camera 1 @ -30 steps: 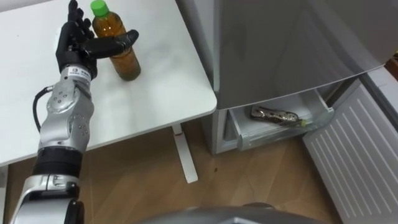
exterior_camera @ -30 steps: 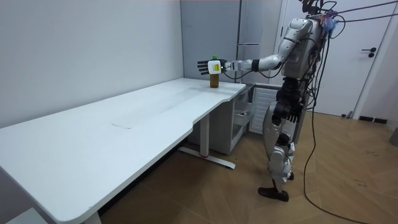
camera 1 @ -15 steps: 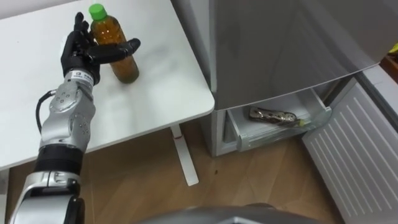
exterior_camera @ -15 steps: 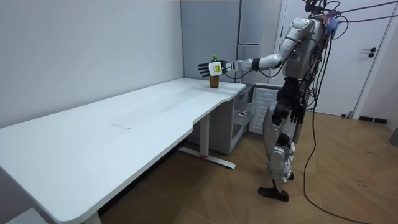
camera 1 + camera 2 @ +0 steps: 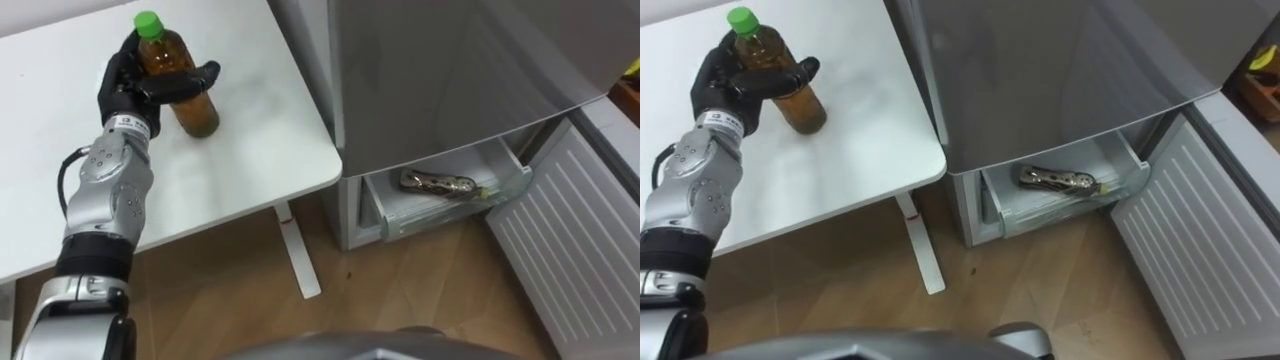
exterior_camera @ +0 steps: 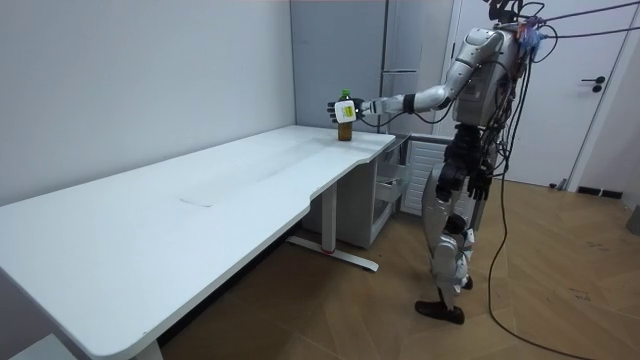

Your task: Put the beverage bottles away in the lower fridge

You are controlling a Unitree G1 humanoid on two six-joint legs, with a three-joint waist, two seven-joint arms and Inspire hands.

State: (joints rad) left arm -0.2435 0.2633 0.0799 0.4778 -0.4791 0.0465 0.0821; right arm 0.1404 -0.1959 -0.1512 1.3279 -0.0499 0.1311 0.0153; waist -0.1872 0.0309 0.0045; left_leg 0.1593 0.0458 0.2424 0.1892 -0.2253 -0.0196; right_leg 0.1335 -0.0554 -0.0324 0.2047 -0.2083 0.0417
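Stands by the corner of the white rectangular worktop, next to the tall grey metal fridge, with the left arm stretched out over the surface. Sets the left robot hand round the clear plastic bottle of amber-brown drink with a green screw cap, fingers only starting to close behind the body and thumb laid across the front. Is set to take it at about mid-height, well below the cap, probably to hold the weight balanced and the bottle upright once lifted. Seems to have the base down on the worktop, near the edge closest to the fridge.

Hangs the right robot hand low beside the hip in the room view, idle and too small there to read.

Lower down, shows the translucent fridge drawer pulled out, with a dark bottle lying across its floor, and the white ribbed lower door swung open to the right. Presumably left open to let a single loaded hand go straight in without first working a handle.

Looks like the grasp step, with this bottle not yet carried across. Next calls for a lift, a turn to the right and a deep reach down. Risks a slip on the smooth round plastic, or a knock against the worktop edge on the way.
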